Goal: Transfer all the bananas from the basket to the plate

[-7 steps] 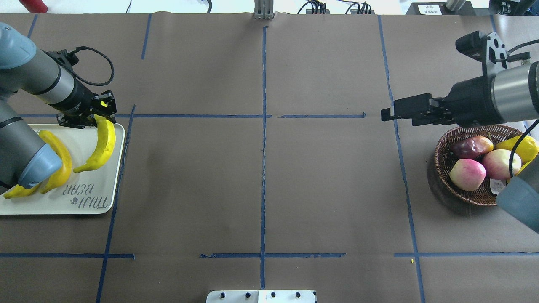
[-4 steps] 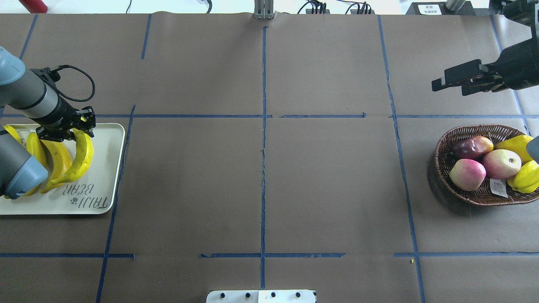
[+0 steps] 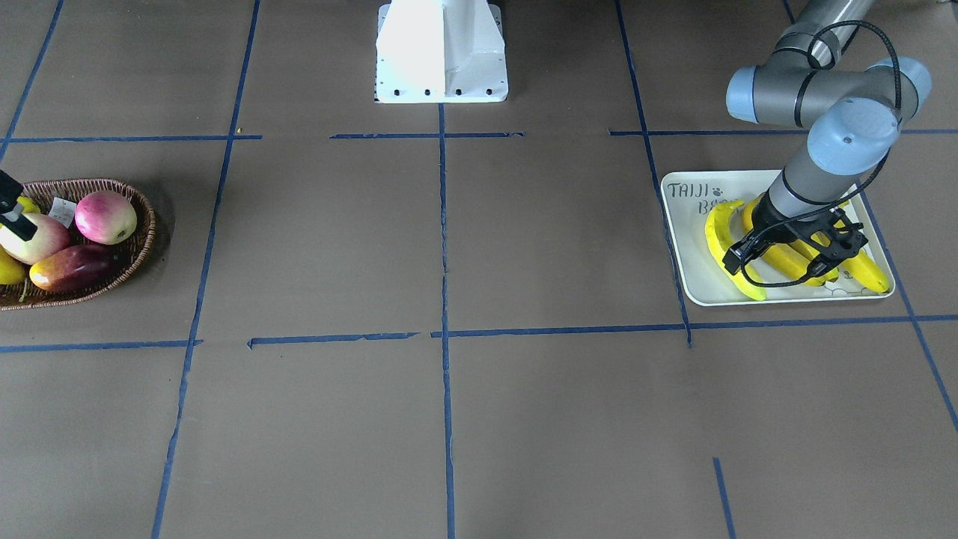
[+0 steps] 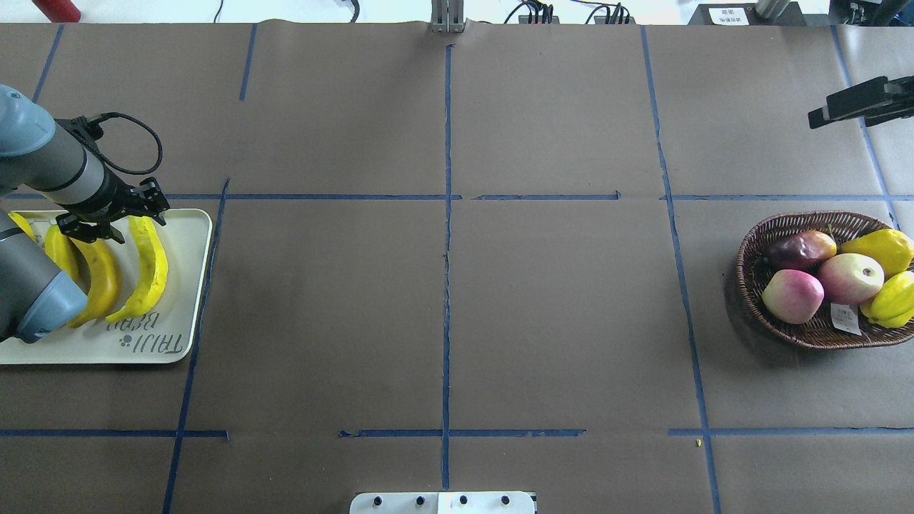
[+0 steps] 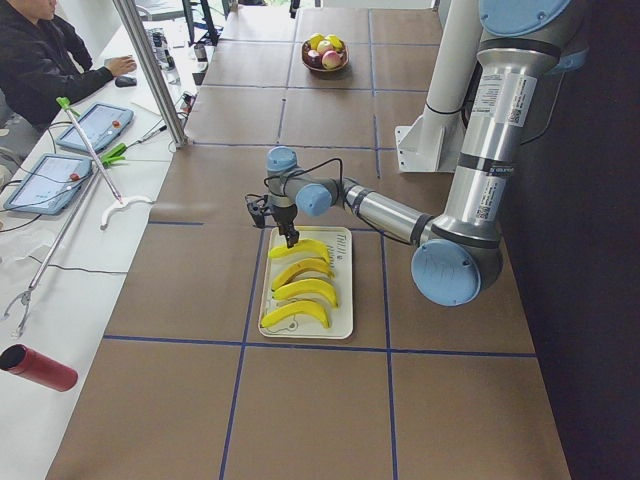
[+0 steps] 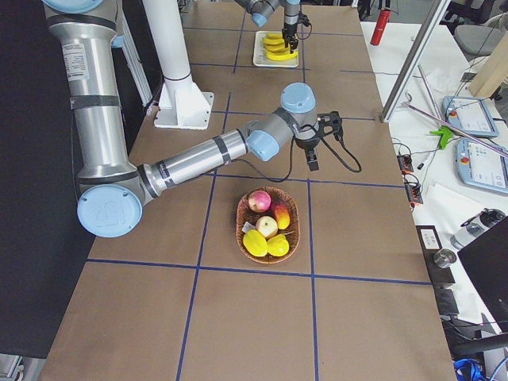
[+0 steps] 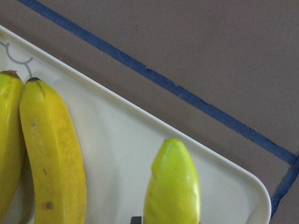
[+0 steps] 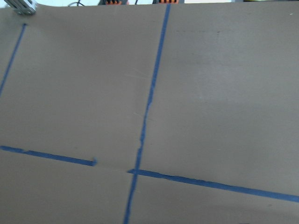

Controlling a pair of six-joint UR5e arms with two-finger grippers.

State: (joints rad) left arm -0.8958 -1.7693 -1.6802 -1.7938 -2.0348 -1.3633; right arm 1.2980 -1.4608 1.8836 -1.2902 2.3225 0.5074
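The brown paper-covered bench [image 4: 443, 321] carries the plate [image 4: 182, 285] at the robot's left end. The basket [image 4: 746, 285] sits well apart from the plate, at the opposite end. All four bananas [image 5: 300, 290] lie side by side on the plate, so none seems left to fetch. The basket holds only two apples [image 4: 792, 295], a mango [image 4: 800, 250] and two stubby yellow fruits [image 4: 885, 246]. The paler banana [image 4: 148, 264] lies nearest the plate's rim on the basket side, just beside its neighbour. The left gripper [image 4: 132, 218] hangs low over the end of that banana farthest from the plate's lettering. Its jaws are spreading off that tip. The right gripper [image 4: 817, 116] hovers far from the plate, beyond the basket, carrying nothing visible, and the state of its jaws is unclear. The step in hand looks like letting go and lifting clear. If the left jaws rise before spreading fully, the banana tip could lift with them. The fruit might then roll over the nearby rim onto the bench or nudge its neighbour. A second risk is that the yellow fruits in the basket get mistaken for bananas and carried over needlessly.
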